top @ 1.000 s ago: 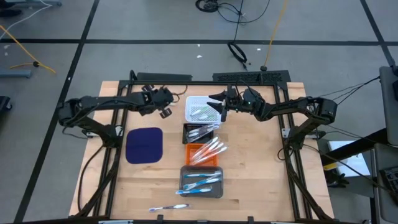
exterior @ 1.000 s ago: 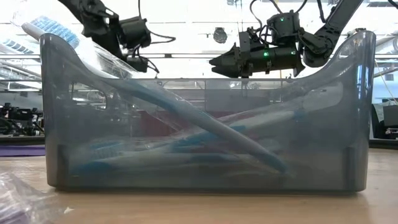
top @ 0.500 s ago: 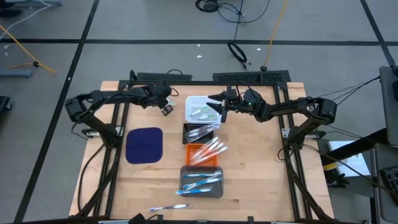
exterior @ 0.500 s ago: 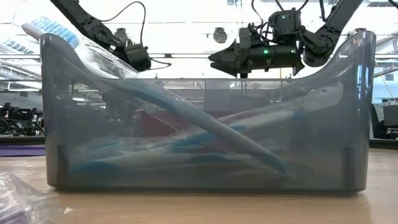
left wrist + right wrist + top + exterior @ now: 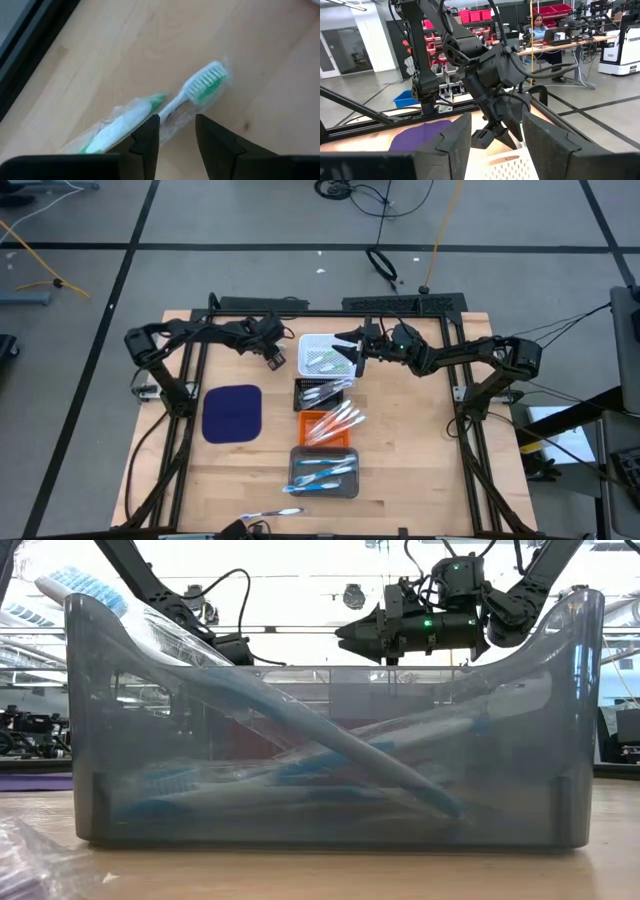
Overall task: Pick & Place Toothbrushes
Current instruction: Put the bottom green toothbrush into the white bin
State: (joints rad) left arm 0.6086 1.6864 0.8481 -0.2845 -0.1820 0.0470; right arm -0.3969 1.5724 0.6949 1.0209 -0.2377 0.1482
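Four trays are seen in a column at table centre, far to near: a white tray [image 5: 322,354] with green brushes, a black tray [image 5: 322,393] with pale brushes, an orange tray [image 5: 330,424] with orange-accented brushes, and a grey tray [image 5: 324,472] with blue brushes. The blue brushes [image 5: 300,775] are seen crossed inside the grey tray [image 5: 330,720] in the low view. One more brush [image 5: 270,513] is noted loose at the table's near edge. A dark blue mat [image 5: 232,413] lies left of the trays.

The left gripper [image 5: 275,357] is placed just left of the white tray, low over bare wood. Its fingers [image 5: 148,142] are seen spread, with a wrapped green toothbrush [image 5: 165,107] lying on the table just beyond them; whether it is touched cannot be told.

The right gripper [image 5: 350,345] is held above the white tray's right edge, raised off it, with fingers [image 5: 452,140] spread and nothing between them. A seated person [image 5: 538,27] is seen in the room behind.
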